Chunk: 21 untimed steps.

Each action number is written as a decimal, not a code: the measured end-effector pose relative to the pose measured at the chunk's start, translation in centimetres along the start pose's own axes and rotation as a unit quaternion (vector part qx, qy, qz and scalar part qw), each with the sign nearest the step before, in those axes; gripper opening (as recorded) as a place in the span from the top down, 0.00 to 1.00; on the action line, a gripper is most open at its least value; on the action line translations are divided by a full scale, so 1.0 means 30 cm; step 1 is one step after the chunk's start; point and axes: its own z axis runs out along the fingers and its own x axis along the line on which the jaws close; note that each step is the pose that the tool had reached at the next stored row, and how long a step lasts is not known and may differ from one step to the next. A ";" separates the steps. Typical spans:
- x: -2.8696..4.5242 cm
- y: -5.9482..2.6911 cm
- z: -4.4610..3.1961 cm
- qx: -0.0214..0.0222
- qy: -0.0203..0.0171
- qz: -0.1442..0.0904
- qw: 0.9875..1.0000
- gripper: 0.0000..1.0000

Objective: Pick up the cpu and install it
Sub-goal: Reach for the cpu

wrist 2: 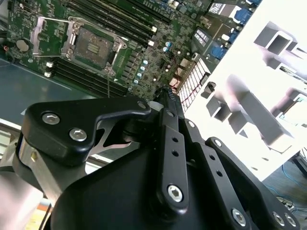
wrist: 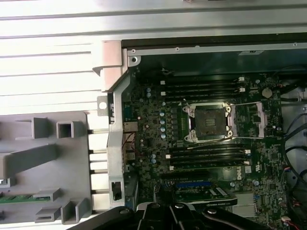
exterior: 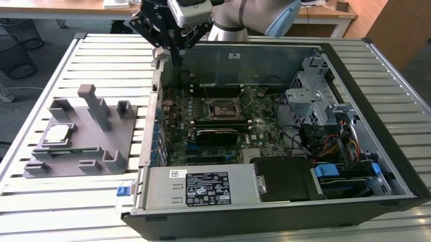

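The cpu (exterior: pixel 57 132), a small silvery square chip, lies flat on the grey fixture block (exterior: pixel 81 136) at the exterior view's left, outside the computer case. My gripper (exterior: pixel 176 56) hangs above the case's back left corner, far from the cpu, fingers shut together with nothing between them. It also appears in the second wrist view as the gripper (wrist 2: pixel 168 94) with its black linkages, and in the first wrist view as the gripper (wrist: pixel 165 207). The motherboard socket (exterior: pixel 222 108) (wrist 2: pixel 93 46) (wrist: pixel 209 122) stands uncovered and bare, its metal load frame (wrist: pixel 252 120) folded aside.
The open computer case (exterior: pixel 377 166) lies on a slatted white table (exterior: pixel 67 201). Inside are the green motherboard (exterior: pixel 202 126), a drive cage (exterior: pixel 310 98), cables and a power supply (exterior: pixel 202 186). Upright grey posts (exterior: pixel 91 101) rise from the fixture. A green memory stick (wrist: pixel 14 197) rests in it.
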 end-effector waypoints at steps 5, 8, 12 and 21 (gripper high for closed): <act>0.023 -0.002 0.000 0.000 0.000 0.000 1.000 0.89; 0.034 -0.002 0.001 0.000 0.000 0.000 1.000 0.89; 0.049 -0.003 0.001 0.000 0.000 0.000 1.000 0.89; 0.077 -0.006 0.001 0.000 0.000 0.000 1.000 0.89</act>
